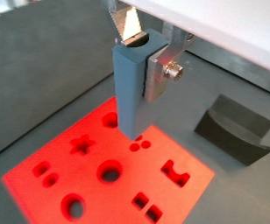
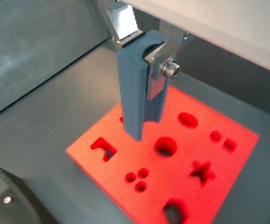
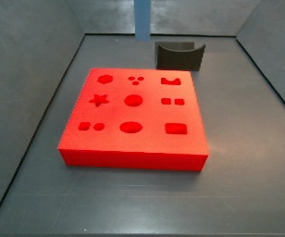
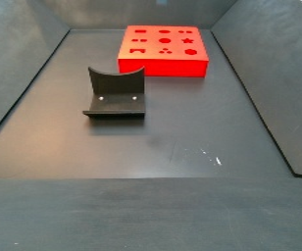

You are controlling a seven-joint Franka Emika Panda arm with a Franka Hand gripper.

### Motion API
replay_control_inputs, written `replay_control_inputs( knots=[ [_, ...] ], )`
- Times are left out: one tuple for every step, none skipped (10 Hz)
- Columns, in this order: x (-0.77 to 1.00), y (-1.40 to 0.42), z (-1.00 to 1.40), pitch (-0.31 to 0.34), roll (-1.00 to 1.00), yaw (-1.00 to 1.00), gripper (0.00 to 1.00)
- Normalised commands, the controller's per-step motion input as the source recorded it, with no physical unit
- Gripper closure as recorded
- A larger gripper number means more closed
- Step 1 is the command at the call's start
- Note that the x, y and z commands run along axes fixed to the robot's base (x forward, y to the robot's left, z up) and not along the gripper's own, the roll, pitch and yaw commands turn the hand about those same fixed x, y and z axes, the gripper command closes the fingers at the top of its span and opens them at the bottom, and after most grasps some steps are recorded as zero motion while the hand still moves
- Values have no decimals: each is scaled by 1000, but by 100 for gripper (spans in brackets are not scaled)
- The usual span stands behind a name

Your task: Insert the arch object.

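1. Locate the gripper (image 1: 141,105). In both wrist views it hangs upright above the red board (image 1: 55,175), clear of its surface. It points straight down.

2. Note the grey-blue arch object held between the fingers of the gripper. A flat silver finger plate (image 1: 165,73) with a screw head lies against one side of the arch object. You see the same object (image 2: 137,87) and plate (image 2: 159,68) from about the same side in both wrist views.

3. Check the jaws. Both plates show, and the arch object hides the gap. The jaws are closed on the arch object.

4. Find the gripper in a side view. Only the lower part of the arch object enters the picture, at 12 o'clock from the centre of the red board (image 3: 114,153). It stands vertical, in front of the rear wall.

5. Confirm the board. It lies flat on the dark floor (image 3: 250,185) and carries shaped recesses, among them a star (image 3: 99,100), a round hole (image 3: 132,99) and a square recess with a tab in one edge (image 3: 172,82).

6. Locate the fixture (image 3: 179,54). It stands on the floor at 1 o'clock from the board's centre, just beyond the board's rear edge and apart from it. In a side view from the opposite end, the fixture (image 4: 115,93) stands at 7 o'clock from the board (image 4: 165,67), with its upright wall curved along the top.

7. Look for the arch object. You can make it out in both wrist views, held in the gripper.
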Motion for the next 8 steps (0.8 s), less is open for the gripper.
replay_control_inputs(
  knots=[
    [254,200,-354,-66,-66,-800,100],
    [289,117,-246,-66,-113,-851,100],
    [274,91,-169,-83,-147,-846,100],
    [271,89,-169,-83,-147,-849,100],
    [329,91,-114,-39,-164,-817,100],
    [394,114,-120,0,-117,-789,100],
    [394,140,-180,0,-19,-786,100],
    [449,137,-171,0,-20,-743,100]
  ],
)
